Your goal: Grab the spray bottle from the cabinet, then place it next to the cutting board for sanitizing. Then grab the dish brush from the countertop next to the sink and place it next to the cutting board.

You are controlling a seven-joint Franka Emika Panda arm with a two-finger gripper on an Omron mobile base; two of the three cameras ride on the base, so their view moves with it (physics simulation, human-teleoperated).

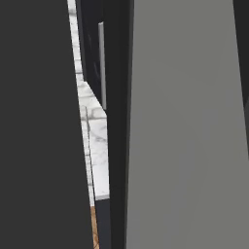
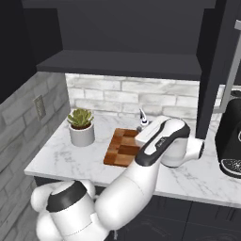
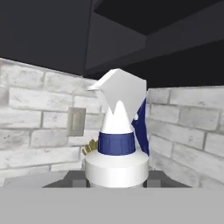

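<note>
Simulated kitchen, all black cabinetry over white marble. From the right base view: countertop (image 2: 61, 157) is white marble with grey veins, running into a corner where 2 whitewashed brick walls meet. Grey outlet plate (image 2: 40, 107) on the left-hand wall. Black wall cabinet (image 2: 127, 35) overhead, underside in shadow, with its door (image 2: 214, 70) swung out at the right and the grey bar handle (image 2: 228, 77) showing along it.

On the counter: small potted succulent (image 2: 81, 126) in a white pot near the corner, then the cutting board (image 2: 121, 147), patchwork brown wood, lying flat just right of the plant and partly hidden by the arm. Black coffee machine (image 2: 231, 143) at the far right edge.

Spray bottle (image 3: 117, 144) sits right up against the hand camera, white trigger head on top, blue collar below, upright. In the right base view just the nozzle tip (image 2: 142, 116) pokes up behind the white wrist, over the back edge of the board. Gripper (image 3: 116, 183) closed partway on the bottle's body, probably; fingertips mostly hidden behind it, so hard to call contact for sure.

Left base view mostly blocked by big dark and grey panels up close, with a thin slice of marble and a bit of wood floor (image 1: 94, 228) between them.
</note>
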